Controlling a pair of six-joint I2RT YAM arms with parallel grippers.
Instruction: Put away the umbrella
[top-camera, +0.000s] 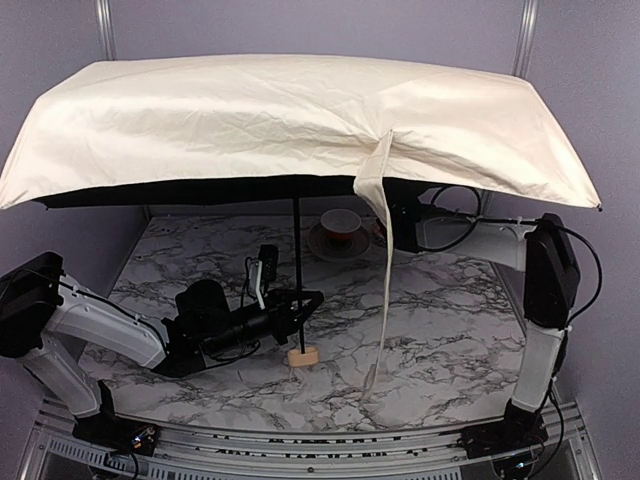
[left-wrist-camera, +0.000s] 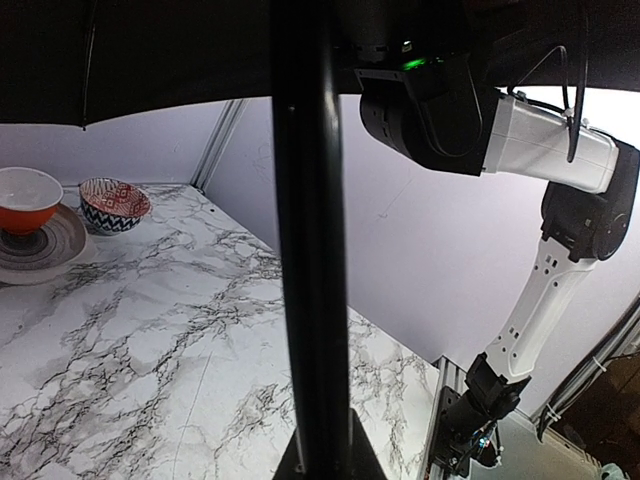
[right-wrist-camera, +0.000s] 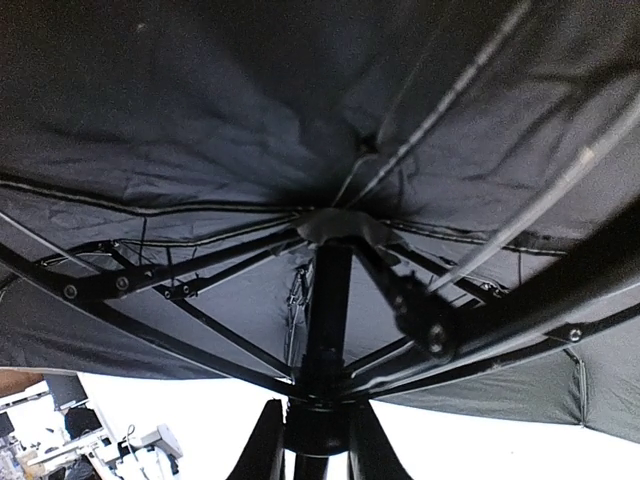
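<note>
From the top view, one umbrella (top-camera: 300, 110) stands open over the marble table (top-camera: 450, 330). Its big cream cloth hides much of the back wall. A thin dark shaft (top-camera: 297, 250) runs down from under the cloth to a small tan handle (top-camera: 303, 355), low at the near middle of the table. The left gripper (top-camera: 298, 308) is closed tight on the shaft just above the handle. The right arm (top-camera: 480, 240) reaches in under the right side of the cloth, and its end is hidden there. One long cream strap (top-camera: 385, 290) hangs down from the near edge of the cloth. Just left of the strap and farther back, a red-and-white bowl (top-camera: 340, 220) sits on a grey plate (top-camera: 325, 245), in the shadow of the cloth.

In the left wrist view the shaft fills the middle, very close and blurry. The camera's own fingers are only dark shapes cut off at the bottom edge. Two bowls show on the left: the red-and-white one on its plate, cut off by the edge, and a patterned bowl (left-wrist-camera: 113, 203) just beside it. The top of the right arm goes up into the dark under the cloth.

In the right wrist view the black underside of the cloth fills almost everything, with thin ribs (right-wrist-camera: 120, 283) spreading out from the middle. The right gripper (right-wrist-camera: 318, 445) has one finger on each side of the shaft, right up close. All is black there, so I cannot tell if it is squeezing.
</note>
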